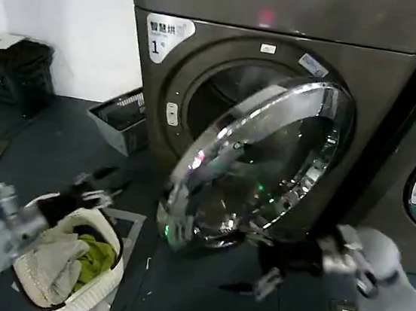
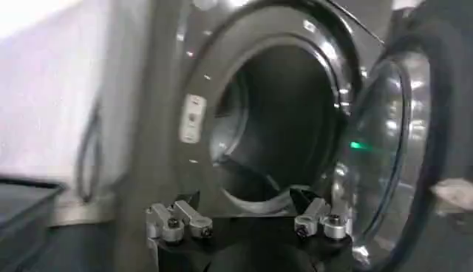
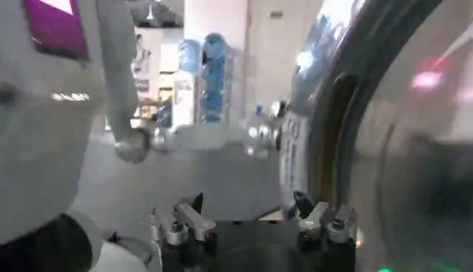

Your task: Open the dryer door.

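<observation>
Dryer door (image 1: 260,166) ajar, drum (image 2: 284,126) exposed

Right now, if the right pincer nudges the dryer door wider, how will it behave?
The dryer door stands partly open, so it would probably swing on its hinge rather than flex. Its wide chrome ring and glass look rigid and likely heavy. The polished ring may be slippery for the right pincer, open below it.
</observation>
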### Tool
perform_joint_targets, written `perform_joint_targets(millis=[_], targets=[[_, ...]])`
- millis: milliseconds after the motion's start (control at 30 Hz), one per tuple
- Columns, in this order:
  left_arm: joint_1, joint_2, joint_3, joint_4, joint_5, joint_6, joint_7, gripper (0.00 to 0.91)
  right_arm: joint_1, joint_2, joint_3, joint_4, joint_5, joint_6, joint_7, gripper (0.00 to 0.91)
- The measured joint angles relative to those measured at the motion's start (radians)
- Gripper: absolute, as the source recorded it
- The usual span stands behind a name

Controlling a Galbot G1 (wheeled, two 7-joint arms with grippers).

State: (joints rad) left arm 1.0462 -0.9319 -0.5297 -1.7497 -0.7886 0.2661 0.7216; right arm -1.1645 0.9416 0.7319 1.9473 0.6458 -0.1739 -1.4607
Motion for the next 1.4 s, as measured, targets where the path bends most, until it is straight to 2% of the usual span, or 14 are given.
perform_joint_targets(millis=[100,300,467,567,633,667,733,800,867,967,1167,1300,1400], targets=[[-0.094,-0.016,0.107,0.048,0.001,-0.012,0.032,0.907,-0.094,0.026,0.169,0.006,0.019,0.009,0.000,0.907],[-0.210,-0.055,0.249,0.078,0.001,0.001,0.095,0.907,-0.216,0.121,0.471,-0.020,-0.038,0.041,0.031,0.907],[-0.241,-0.051,0.324,0.052,0.004,-0.003,0.163,0.907,-0.284,0.199,0.687,-0.038,-0.013,0.052,0.187,0.907],[-0.261,-0.036,0.367,0.029,0.002,-0.011,0.178,0.907,-0.301,0.222,0.766,-0.024,0.020,0.011,0.347,0.907],[-0.276,-0.033,0.403,0.011,-0.004,-0.014,0.167,0.907,-0.310,0.234,0.806,-0.010,0.071,-0.027,0.493,0.907],[-0.281,-0.033,0.423,0.001,-0.013,-0.008,0.154,0.907,-0.313,0.237,0.827,-0.006,0.077,-0.026,0.564,0.907],[-0.292,-0.036,0.463,-0.017,-0.020,-0.006,0.134,0.907,-0.328,0.237,0.865,-0.001,0.031,0.015,0.703,0.907],[-0.305,-0.038,0.508,-0.035,-0.019,-0.015,0.128,0.907,-0.349,0.232,0.899,0.010,-0.005,0.023,0.829,0.907],[-0.319,-0.043,0.551,-0.046,-0.019,-0.024,0.119,0.907,-0.359,0.228,0.933,0.022,-0.019,0.018,0.942,0.907],[-0.350,-0.062,0.618,-0.047,-0.020,-0.029,0.094,0.907,-0.379,0.219,0.998,0.030,-0.015,-0.017,1.115,0.907],[-0.429,-0.109,0.747,-0.023,-0.032,-0.053,0.024,0.907,-0.426,0.215,1.134,0.036,-0.010,-0.095,1.249,0.907],[-0.481,-0.155,0.813,-0.003,-0.031,-0.059,0.007,0.907,-0.452,0.203,1.217,0.027,-0.046,-0.075,1.271,0.907],[-0.517,-0.183,0.856,0.009,-0.045,-0.078,-0.033,0.907,-0.469,0.190,1.277,0.018,-0.053,-0.089,1.294,0.907]])
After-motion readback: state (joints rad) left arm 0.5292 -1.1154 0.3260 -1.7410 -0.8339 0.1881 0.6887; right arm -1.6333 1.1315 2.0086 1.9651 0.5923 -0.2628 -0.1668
